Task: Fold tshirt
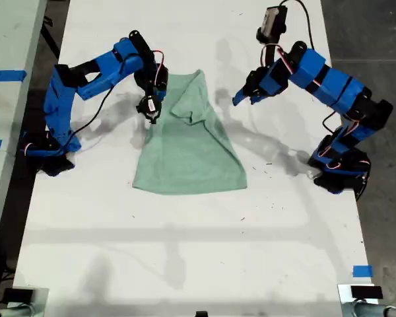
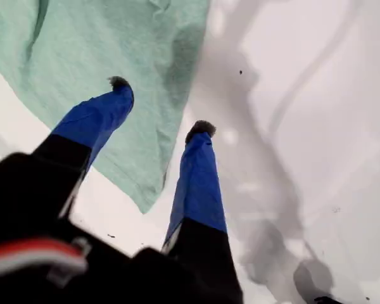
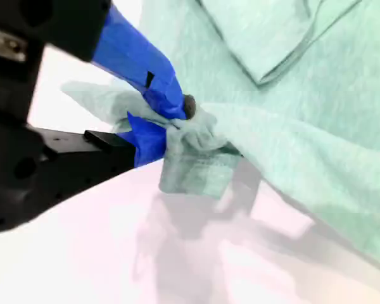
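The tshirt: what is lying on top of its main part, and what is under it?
On the tshirt, one side is folded over onto the body, its sleeve lying on top. Beneath is the white table. The second pincer pinches another edge. Anything under the cloth is hidden.

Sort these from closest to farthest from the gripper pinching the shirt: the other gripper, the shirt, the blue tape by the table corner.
1. Shirt: pinched in my second gripper, on the exterior view's left.
2. My first gripper: across the shirt, on the exterior view's right.
3. Blue tape: at the exterior view's lower right.
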Motion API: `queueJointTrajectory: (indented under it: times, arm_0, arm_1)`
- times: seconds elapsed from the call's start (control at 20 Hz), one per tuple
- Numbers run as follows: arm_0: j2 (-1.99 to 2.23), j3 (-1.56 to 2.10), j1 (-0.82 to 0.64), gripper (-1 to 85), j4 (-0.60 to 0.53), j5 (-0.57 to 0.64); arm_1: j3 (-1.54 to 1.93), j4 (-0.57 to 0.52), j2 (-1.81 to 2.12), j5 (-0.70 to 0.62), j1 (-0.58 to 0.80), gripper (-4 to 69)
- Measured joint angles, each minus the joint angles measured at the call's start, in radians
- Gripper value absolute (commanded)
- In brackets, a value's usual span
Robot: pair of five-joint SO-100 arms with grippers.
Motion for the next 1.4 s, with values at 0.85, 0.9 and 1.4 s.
queueJointTrajectory:
  times: [0.85, 0.9, 1.4]
  arm_0:
    - [0.032, 0.0, 0.115, 32.7, 0.052, 0.1]
    - [0.081, 0.015, 0.115, 32.7, 0.084, 0.064]
    - [0.483, 0.661, 0.354, 25.7, 0.069, -0.337]
  arm_1:
    - [0.043, -0.035, 0.0, 0.0, -0.018, 21.3]
    - [0.055, -0.035, 0.0, 0.002, -0.031, 22.0]
    - [0.337, -0.153, 0.041, 0.144, -0.293, 24.3]
